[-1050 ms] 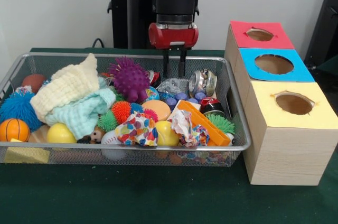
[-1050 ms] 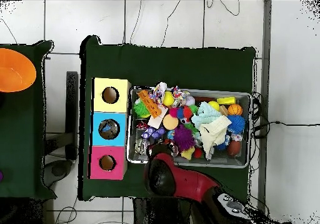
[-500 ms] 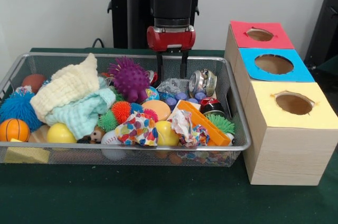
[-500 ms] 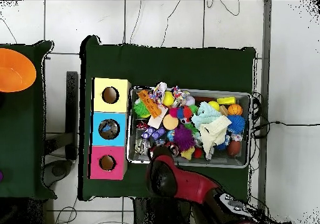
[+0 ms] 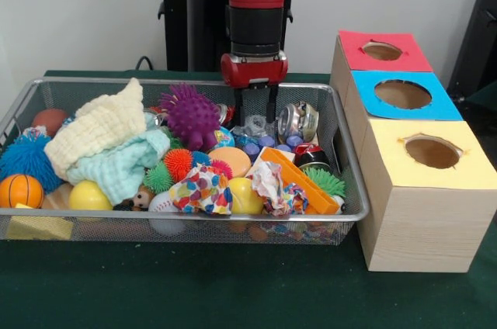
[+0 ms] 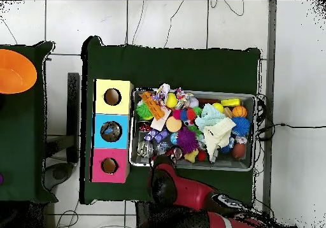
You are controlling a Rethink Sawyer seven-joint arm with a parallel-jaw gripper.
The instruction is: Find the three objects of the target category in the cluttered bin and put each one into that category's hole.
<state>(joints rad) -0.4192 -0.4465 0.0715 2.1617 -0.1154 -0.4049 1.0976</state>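
Observation:
My gripper [image 5: 255,117] hangs open over the back middle of the wire bin [image 5: 93,81]. Its two black fingers [image 5: 238,108] straddle a crumpled clear wrapper [image 5: 250,126] and sit just above it. A crushed silver can [image 5: 299,120] lies just to the right, and a purple spiky ball [image 5: 189,115] just to the left. Blue-purple toy bricks lie in front of the wrapper. In the overhead view the red arm [image 6: 164,178] covers the gripper at the bin's lower edge [image 6: 191,168].
Three wooden boxes stand right of the bin, with holes in a red top [image 5: 382,51], a blue top [image 5: 402,95] and a yellow top [image 5: 432,152]. The bin also holds cloths [image 5: 109,139], balls, an orange block [image 5: 299,181] and a dark can [image 5: 312,157].
The gripper has come down into the back of the bin. Its fingers have spread wider than a second ago.

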